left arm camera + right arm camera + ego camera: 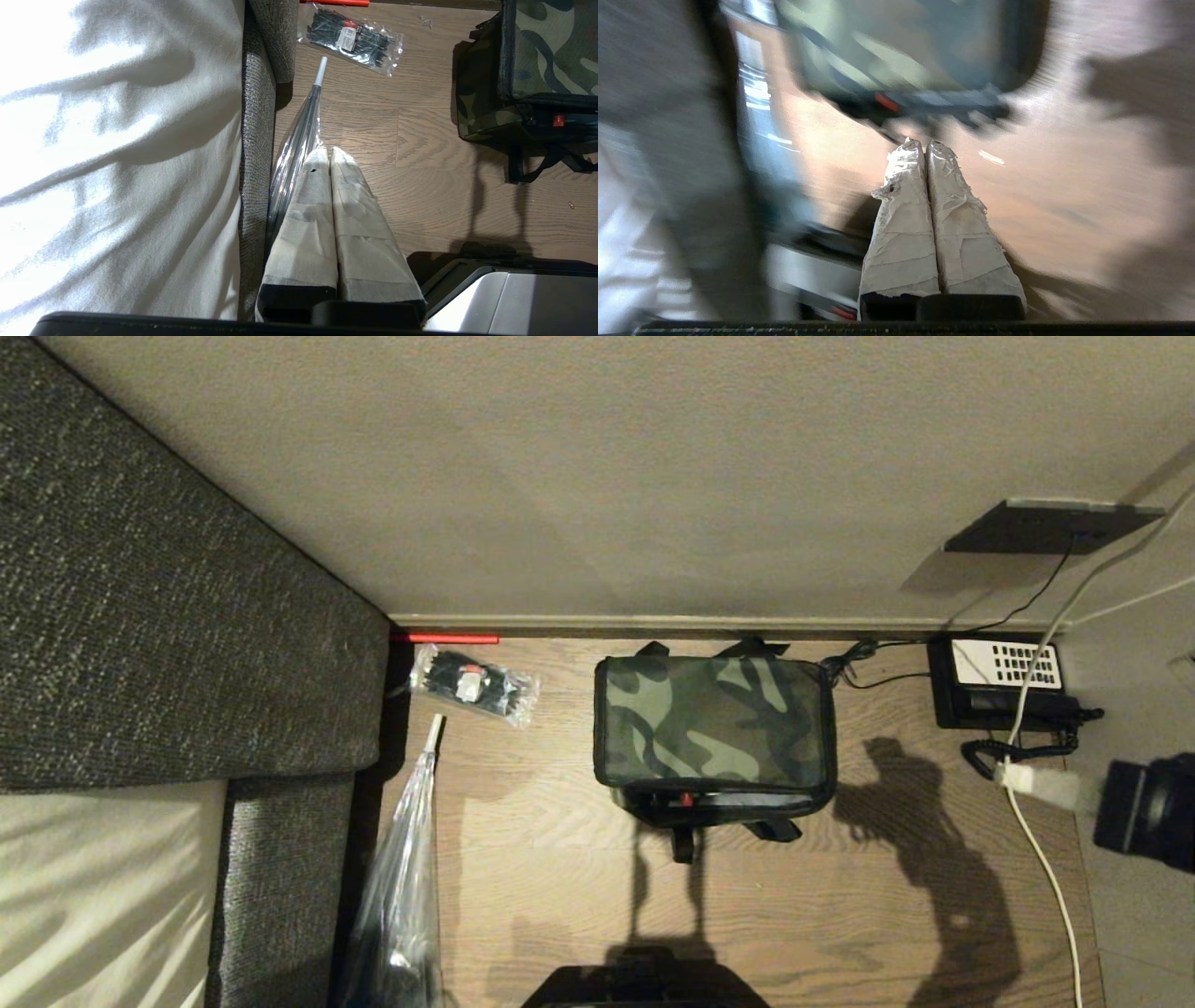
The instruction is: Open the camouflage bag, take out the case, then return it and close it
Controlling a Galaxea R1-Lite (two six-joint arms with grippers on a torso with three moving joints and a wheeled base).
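Camouflage bag (714, 733) sits in the middle of the head view on the wood-grain floor (560, 859), its back against the skirting, probably so the front closure faces the robot; its boxy soft fabric shows a green, brown and black patterned lid, shut flat, black sides and loose black straps, with a small red spot on the front edge; no case is visible, so I judge it is inside; coarse grey woven sofa (168, 616) fills the left of the frame; a black desk telephone (1004, 686) with white keypad lies at the right edge; a crinkly clear packet of black cable ties (476, 686) lies left of the bag; right gripper (927, 147), paper-taped fingers pressed together on nothing, hangs to the right of the bag; left gripper (331, 151), likewise closed and empty, is parked beside the sofa.
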